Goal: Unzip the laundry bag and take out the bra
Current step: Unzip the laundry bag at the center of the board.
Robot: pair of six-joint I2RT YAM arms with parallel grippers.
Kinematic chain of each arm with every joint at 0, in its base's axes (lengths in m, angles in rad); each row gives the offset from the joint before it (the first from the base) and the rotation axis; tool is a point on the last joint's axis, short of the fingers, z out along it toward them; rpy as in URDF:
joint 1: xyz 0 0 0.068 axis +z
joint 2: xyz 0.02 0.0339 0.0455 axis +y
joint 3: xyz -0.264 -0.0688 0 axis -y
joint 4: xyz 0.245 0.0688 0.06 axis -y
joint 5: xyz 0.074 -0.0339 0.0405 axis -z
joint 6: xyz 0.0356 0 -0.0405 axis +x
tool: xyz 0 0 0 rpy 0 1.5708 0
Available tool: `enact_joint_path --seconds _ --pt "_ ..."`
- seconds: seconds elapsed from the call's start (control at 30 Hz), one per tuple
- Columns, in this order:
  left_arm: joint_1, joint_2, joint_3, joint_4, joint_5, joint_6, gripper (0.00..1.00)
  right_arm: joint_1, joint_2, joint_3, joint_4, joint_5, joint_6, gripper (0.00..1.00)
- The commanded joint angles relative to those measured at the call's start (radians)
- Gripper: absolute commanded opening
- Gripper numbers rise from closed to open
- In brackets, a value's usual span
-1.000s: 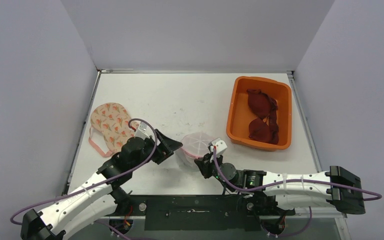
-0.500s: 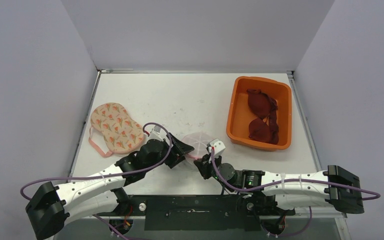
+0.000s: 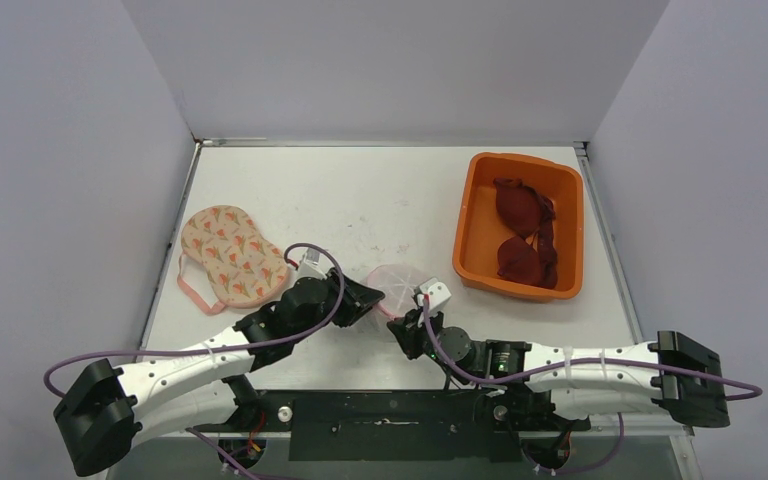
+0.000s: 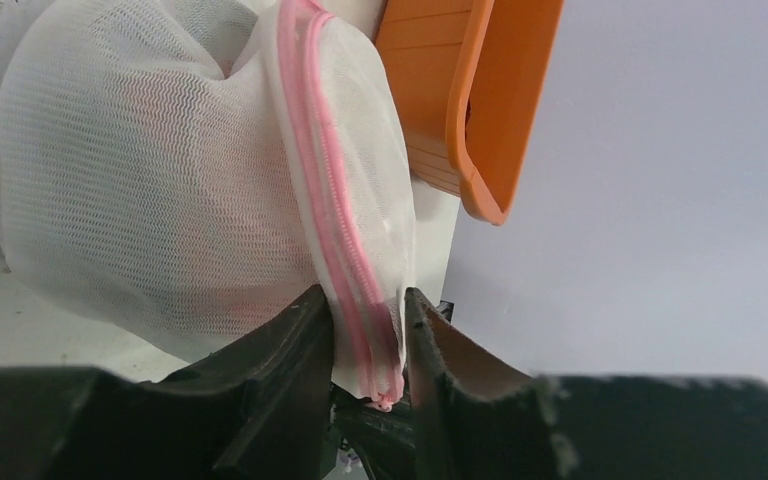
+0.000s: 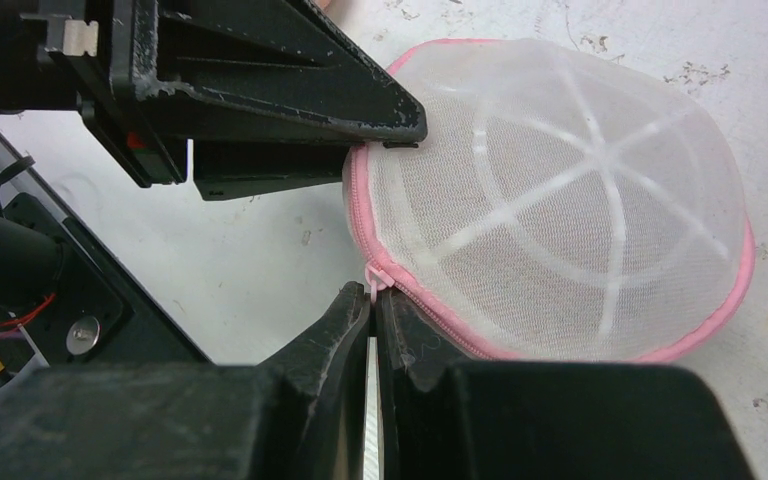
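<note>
I log: left claw closing on mesh laundry bag seam; right claw pinching zipper pull.

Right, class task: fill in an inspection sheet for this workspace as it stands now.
Surface: white table, scuffed.
Job's things: mesh laundry bag, zip looks closed; contents unclear.
Clutter: patterned bra lying left; orange bin holding dark red bras.
Grippers: left gripper closing on the bag's zip seam; right gripper shut on the zip pull.
Cables: purple cables along both arms.
Surroundings: plain grey walls.
</note>
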Motion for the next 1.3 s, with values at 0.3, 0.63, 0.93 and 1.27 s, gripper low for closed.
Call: enact_joint_path --seconds 0.3,0.63,0.93,1.27 --pt "0.024 0.034 0.014 0.091 -0.023 0.057 0.0 0.007 -0.091 0.014 -0.04 0.056 -0.001 0.05" --pt "0.103 0.02 -0.005 0.07 0.059 0.119 0.0 -0.052 -0.201 -0.056 -0.138 0.126 0.045 0.05" --pt "0.225 0.019 0.059 0.128 0.315 0.292 0.0 -0.037 -0.225 -0.013 -0.097 0.073 -0.048 0.05" --pt "0.284 0.135 0.348 0.02 0.66 0.506 0.0 0.006 -0.173 0.114 -0.088 0.076 -0.097 0.05"
